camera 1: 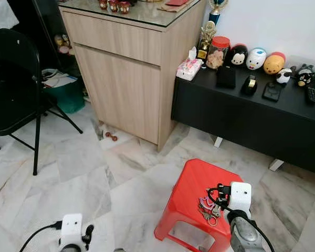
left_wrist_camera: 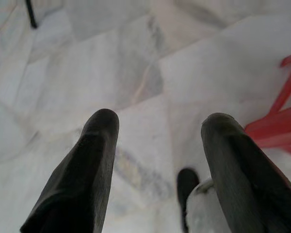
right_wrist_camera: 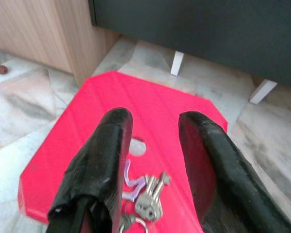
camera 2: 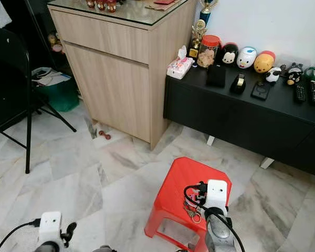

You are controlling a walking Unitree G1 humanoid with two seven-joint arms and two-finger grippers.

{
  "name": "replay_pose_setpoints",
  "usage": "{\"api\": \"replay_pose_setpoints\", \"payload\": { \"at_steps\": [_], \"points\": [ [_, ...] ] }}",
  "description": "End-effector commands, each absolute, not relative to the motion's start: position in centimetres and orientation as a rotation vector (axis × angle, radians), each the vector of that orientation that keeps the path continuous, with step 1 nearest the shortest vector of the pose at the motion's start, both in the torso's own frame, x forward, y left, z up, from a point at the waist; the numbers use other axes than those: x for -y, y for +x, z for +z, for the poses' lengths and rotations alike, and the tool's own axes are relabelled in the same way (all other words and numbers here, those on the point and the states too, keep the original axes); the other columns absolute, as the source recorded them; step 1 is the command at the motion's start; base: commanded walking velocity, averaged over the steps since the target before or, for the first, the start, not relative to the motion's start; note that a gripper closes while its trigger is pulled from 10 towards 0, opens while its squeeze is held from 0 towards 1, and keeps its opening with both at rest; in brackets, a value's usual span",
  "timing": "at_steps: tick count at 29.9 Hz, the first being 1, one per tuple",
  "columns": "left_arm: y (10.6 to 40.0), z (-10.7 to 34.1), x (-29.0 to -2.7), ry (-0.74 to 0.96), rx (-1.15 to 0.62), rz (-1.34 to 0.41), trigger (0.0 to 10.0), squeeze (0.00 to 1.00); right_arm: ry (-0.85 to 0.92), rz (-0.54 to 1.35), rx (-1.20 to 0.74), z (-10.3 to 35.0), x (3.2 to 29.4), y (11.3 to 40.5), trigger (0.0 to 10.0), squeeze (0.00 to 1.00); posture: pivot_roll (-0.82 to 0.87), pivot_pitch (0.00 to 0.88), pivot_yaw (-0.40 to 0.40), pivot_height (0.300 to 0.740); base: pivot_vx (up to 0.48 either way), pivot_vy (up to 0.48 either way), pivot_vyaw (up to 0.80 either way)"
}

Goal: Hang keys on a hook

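Silver arms capped by white boxy wrist blocks; black cables looped beside each. Right gripper (right_wrist_camera: 155, 121), left gripper (left_wrist_camera: 157, 126): long, rounded black fingers.

Shiny metal keys (right_wrist_camera: 149, 201) lie on a glossy red plastic stool (right_wrist_camera: 155, 109) over polished marble floor (camera 1: 84, 184).

A home living room: marble floor (camera 1: 68, 173), a wooden cabinet (camera 1: 121, 79), a low black sideboard (camera 1: 241, 115) carrying plush toys (camera 1: 256, 59), trophies (camera 1: 206, 39) and remotes (camera 1: 311, 93), plus a folding chair (camera 1: 13, 84) and red stool (camera 1: 191, 194).
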State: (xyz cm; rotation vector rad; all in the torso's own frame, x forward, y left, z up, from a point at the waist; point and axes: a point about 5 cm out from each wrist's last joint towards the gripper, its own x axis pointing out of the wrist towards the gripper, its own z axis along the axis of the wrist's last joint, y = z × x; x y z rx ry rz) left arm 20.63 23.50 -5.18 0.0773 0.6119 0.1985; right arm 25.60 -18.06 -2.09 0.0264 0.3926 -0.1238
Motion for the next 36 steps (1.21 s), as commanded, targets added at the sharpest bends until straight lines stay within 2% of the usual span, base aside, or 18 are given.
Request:
{"api": "replay_pose_setpoints", "payload": {
  "at_steps": [1,9,36],
  "points": [
    [20.5,-5.3,-23.2,0.065,-0.611,0.192,10.0,0.0,0.022,-0.141,-0.416,-2.3,18.4,25.5,10.0,0.0,0.12,0.086,-0.034,0.667,0.0,0.0,0.0],
    [20.5,-5.5,-22.6,0.046,-0.615,0.146,10.0,0.0,0.032,-0.142,-0.398,-2.0,18.5,25.8,10.0,0.0,0.11,0.089,-0.034,0.613,0.0,0.0,0.0],
    [20.7,-5.2,-22.6,0.029,-0.592,0.137,10.0,0.0,0.061,-0.081,-0.407,-2.2,17.3,25.8,10.0,0.0,0.12,0.094,-0.033,0.613,0.02,0.0,0.0]
  ]
}}
